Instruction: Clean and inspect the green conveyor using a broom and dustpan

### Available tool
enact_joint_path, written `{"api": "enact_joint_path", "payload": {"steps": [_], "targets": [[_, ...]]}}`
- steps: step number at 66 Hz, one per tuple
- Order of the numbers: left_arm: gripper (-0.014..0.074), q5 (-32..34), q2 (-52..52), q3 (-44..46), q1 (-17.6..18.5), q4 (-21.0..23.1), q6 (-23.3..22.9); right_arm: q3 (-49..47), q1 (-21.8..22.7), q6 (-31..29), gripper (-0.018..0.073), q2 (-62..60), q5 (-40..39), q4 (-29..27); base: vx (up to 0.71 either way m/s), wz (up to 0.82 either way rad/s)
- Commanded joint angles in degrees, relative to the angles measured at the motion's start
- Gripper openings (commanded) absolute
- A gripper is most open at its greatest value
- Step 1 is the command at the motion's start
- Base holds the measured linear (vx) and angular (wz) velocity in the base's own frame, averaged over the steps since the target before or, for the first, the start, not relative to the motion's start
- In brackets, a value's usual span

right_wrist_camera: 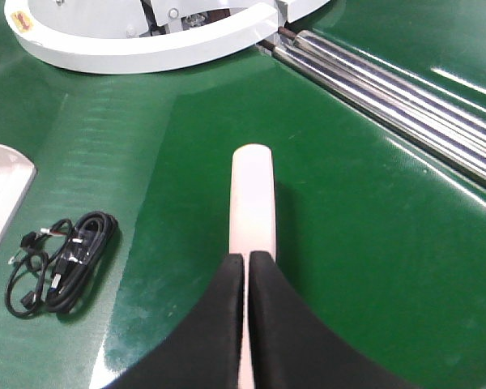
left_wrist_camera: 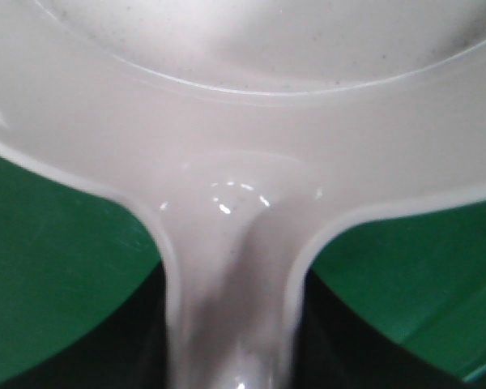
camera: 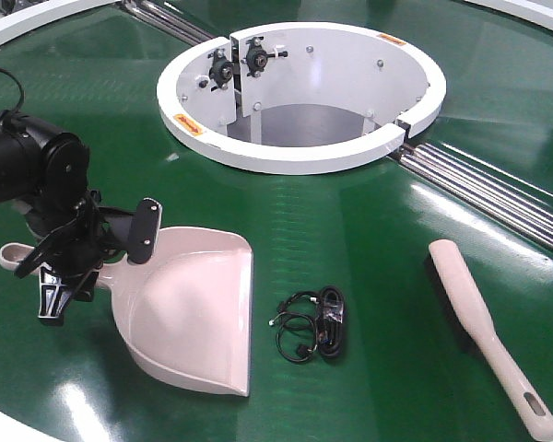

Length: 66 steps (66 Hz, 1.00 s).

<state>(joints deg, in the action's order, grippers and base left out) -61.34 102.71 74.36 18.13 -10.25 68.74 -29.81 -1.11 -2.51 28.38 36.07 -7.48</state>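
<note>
Conveyor (camera: 350,212) belt, glossy dark green, fills the front view, with its white ring hub (camera: 295,164) at the far centre. The dustpan (camera: 189,304) lies on the belt, nearer to me than the hub and to its left, with its handle pointing left. My left gripper (camera: 83,262) is on that handle. In the left wrist view the handle runs straight between my two dark fingers (left_wrist_camera: 105,340), which press against both its sides and clamp it.

The broom (camera: 475,313) lies flat on the belt, nearer than the hub and to its right. Its bristles face down and its slotted handle end is closest to me. My right gripper (right_wrist_camera: 245,267) lines up with the broom and points towards the hub. Its fingers (right_wrist_camera: 300,332) sit almost together, with only a thin pale sliver between them. They do not touch the broom.

A coiled black cable (camera: 313,322) lies between dustpan and broom, nearer than the hub. Steel rollers (camera: 498,193) run out from the hub's right side.
</note>
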Motion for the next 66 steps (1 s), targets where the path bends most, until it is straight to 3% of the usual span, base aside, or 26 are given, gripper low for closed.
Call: {"api": "enact_joint_path", "payload": {"steps": [1,17,25,41,48,57,66], "targets": [[-0.0007,0.51,-2.2,1.59,0.48,0.39,-0.96,-2.33,0.11,-0.37,-0.0001,1.21,-3.87,0.56,0.0,0.0],[-0.0007,0.51,-2.2,1.59,0.48,0.39,-0.96,-2.33,-0.49,-0.51,0.0101,4.47,-0.44,1.53,0.0,0.0],[-0.0007,0.51,-2.2,1.59,0.48,0.39,-0.96,-2.94,-2.77,-0.77,0.0238,6.86,1.51,2.99,0.0,0.0],[-0.0007,0.51,-2.2,1.59,0.48,0.39,-0.96,-7.63,-2.83,1.07,0.0524,13.21,5.22,3.81,0.0,0.0],[-0.0006,0.51,-2.2,1.59,0.48,0.39,-0.96,-10.87,-3.06,1.07,0.0572,16.36,6.87,3.95,0.0,0.0],[-0.0006,0.51,-2.2,1.59,0.48,0.39,-0.96,-15.42,-6.43,1.21,0.0575,23.11,10.91,6.91,0.0,0.0],[-0.0006,0.51,-2.2,1.59,0.48,0.39,-0.96,-20.38,-7.89,6.54,0.0575,32.6,16.73,10.19,0.0,0.0]]}}
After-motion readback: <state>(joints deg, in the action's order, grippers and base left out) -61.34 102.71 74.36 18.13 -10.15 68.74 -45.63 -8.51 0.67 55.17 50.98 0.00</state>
